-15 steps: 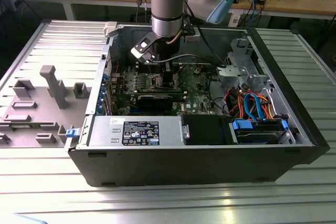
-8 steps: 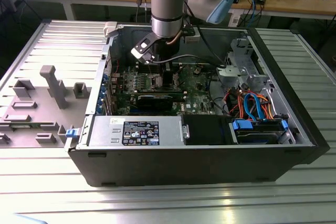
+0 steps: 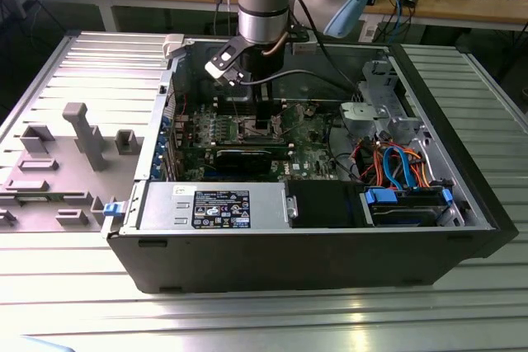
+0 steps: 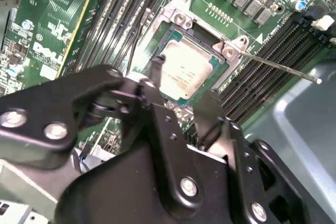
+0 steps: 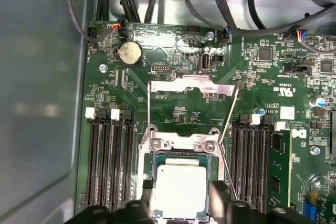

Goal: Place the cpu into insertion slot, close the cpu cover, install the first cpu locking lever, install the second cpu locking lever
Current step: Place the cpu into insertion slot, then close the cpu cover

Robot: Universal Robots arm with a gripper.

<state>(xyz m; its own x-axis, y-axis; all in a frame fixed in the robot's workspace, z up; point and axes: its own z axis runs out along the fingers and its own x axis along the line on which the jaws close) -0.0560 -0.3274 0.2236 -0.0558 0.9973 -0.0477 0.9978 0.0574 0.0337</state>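
Gripper (image 5: 181,201) down on the chip (image 5: 181,184)
Fingers (image 5: 147,199) clamp the chip's two opposite edges; it lies inside the socket (image 5: 181,142), whose cover (image 5: 173,85) stands open.

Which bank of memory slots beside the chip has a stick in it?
The bank on the chip's side away from the grey case wall: a green stick stands in its outermost slot. The wall-side bank holds none.

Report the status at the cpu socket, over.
Gripper low at cpu; cpu in insertion slot; cpu cover open, both levers up.
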